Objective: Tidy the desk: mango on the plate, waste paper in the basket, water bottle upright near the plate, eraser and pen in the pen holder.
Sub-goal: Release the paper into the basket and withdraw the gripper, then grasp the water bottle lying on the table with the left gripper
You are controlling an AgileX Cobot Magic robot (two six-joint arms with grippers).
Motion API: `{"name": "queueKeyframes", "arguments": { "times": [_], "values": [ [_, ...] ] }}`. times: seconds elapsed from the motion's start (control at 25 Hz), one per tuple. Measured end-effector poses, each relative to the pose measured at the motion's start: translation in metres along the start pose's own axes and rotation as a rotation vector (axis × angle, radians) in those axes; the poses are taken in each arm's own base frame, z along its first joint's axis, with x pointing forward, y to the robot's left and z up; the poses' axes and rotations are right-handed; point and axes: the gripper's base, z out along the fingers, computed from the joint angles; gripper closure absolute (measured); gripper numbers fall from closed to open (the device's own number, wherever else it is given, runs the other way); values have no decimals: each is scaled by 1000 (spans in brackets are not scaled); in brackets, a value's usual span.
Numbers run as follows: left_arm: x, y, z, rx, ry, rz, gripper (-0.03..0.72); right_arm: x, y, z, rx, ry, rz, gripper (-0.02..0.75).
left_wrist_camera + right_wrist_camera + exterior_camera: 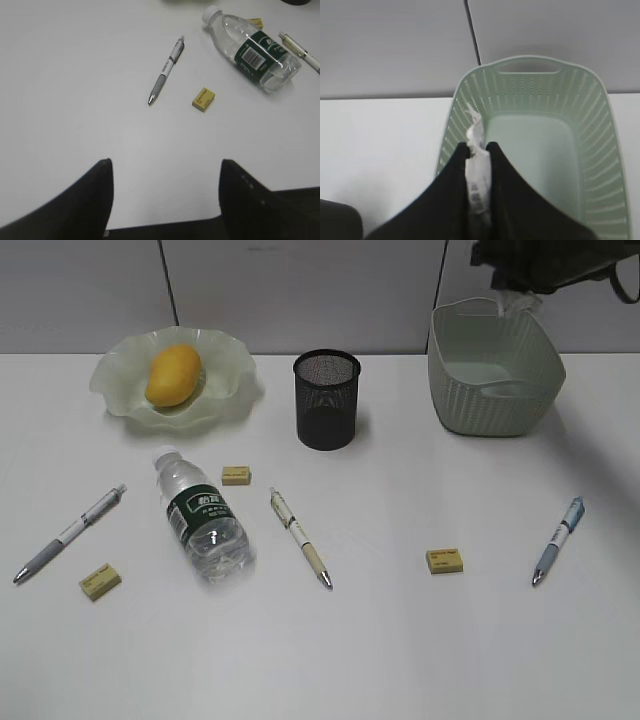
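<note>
The mango [174,375] lies on the wavy green plate [232,368] at the back left. High over the basket [495,380] my right gripper [477,146] is shut on the waste paper [475,131], which pokes out past its tips above the basket's left wall [454,125]. The water bottle [200,515] lies on its side on the desk [400,640]. My left gripper [165,162] hangs open and empty over bare desk, short of a pen [166,70] and an eraser [203,99]. The black mesh pen holder [326,400] stands at the back centre.
Three pens [70,533] [300,537] [558,540] and three yellow erasers [100,581] [236,475] [444,560] lie scattered on the desk. A grey partition wall runs along the back edge. The right arm [545,265] shows only at the top right of the exterior view.
</note>
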Motion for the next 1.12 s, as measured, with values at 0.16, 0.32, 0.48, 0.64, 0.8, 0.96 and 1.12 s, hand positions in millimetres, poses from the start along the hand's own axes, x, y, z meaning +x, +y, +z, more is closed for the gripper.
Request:
{"name": "queueKeyframes", "arguments": {
  "times": [0.16, 0.32, 0.48, 0.64, 0.8, 0.96, 1.12],
  "values": [
    [0, 0, 0, 0, 0, 0, 190, 21, -5, 29, 14, 36, -15, 640],
    [0, 0, 0, 0, 0, 0, 190, 37, -11, 49, 26, 57, -28, 578],
    [0, 0, 0, 0, 0, 0, 190, 47, -13, 59, 30, 65, -28, 316],
    [0, 0, 0, 0, 0, 0, 190, 39, -12, 58, 27, 37, -31, 105],
    [0, 0, 0, 0, 0, 0, 190, 26, -9, 54, 23, 74, -34, 115],
    [0, 0, 0, 0, 0, 0, 190, 10, -5, 35, 20, 148, -37, 153],
    [0, 0, 0, 0, 0, 0, 190, -9, 1, 6, 14, 197, -41, 176]
  ]
}}
